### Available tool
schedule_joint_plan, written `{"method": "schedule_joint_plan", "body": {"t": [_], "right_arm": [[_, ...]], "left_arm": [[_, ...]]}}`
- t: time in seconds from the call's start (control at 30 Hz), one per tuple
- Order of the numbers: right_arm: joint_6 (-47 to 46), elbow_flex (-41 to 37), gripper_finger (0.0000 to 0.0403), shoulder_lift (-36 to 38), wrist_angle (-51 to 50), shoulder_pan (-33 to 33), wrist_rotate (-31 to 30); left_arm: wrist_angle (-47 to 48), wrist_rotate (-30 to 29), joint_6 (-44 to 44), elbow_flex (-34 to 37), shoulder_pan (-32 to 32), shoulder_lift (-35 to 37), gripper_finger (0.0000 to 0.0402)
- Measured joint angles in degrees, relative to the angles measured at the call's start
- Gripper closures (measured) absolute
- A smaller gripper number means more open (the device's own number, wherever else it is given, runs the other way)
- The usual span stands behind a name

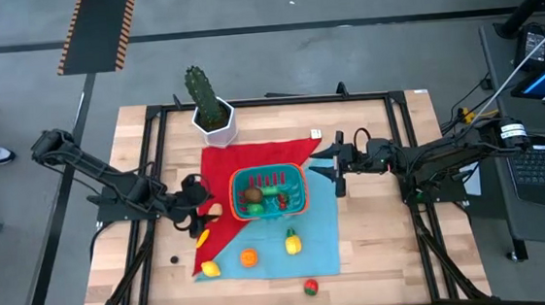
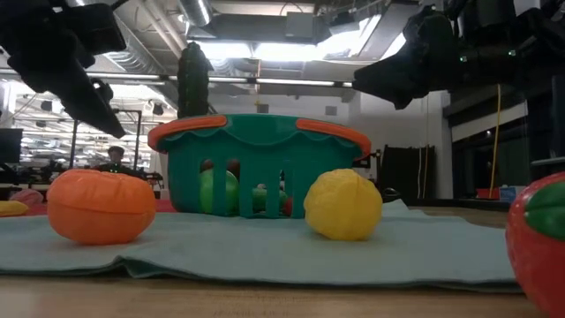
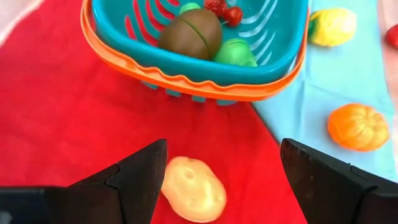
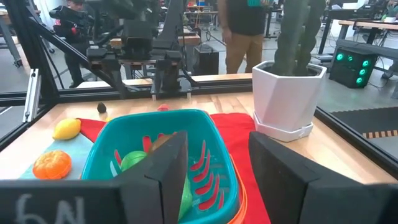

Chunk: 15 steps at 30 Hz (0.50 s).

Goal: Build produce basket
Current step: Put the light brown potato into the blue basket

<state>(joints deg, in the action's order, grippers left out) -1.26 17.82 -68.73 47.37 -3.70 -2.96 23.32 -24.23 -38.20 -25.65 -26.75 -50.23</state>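
Observation:
The teal basket [image 1: 269, 192] with an orange-red rim stands on a red and light-blue cloth and holds a brown piece [image 3: 190, 33], a green one and small red ones. A pale yellow potato-like piece [image 3: 193, 188] lies on the red cloth beside the basket. My left gripper [image 3: 221, 168] is open above it, one finger on each side, without touching it. My right gripper [image 4: 217, 162] is open and hovers by the basket's right side [image 1: 337, 167]. An orange [image 1: 249, 258], a lemon [image 1: 210, 268] and a yellow fruit [image 1: 291, 241] lie on the cloth.
A white hexagonal cactus pot [image 1: 213, 118] stands at the far edge of the red cloth. A long yellow piece [image 1: 202, 238] lies by the left gripper. A red strawberry-like piece [image 1: 310, 287] and a small dark thing [image 1: 175, 259] lie on bare wood. A person stands beyond the table [image 4: 247, 31].

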Motion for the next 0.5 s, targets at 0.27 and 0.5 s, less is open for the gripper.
{"method": "schedule_joint_plan", "body": {"t": [0.27, 0.5], "right_arm": [[-0.02, 0.00, 0.0230, 0.00, 0.00, 0.00, 0.00], [0.11, 0.00, 0.0230, 0.00, 0.00, 0.00, -0.02]], "left_arm": [[0.02, 0.14, -6.28, 0.02, -0.95, -0.01, 0.0098], [-0.02, -0.71, -14.81, 0.02, -0.54, -0.29, 0.0098]]}}
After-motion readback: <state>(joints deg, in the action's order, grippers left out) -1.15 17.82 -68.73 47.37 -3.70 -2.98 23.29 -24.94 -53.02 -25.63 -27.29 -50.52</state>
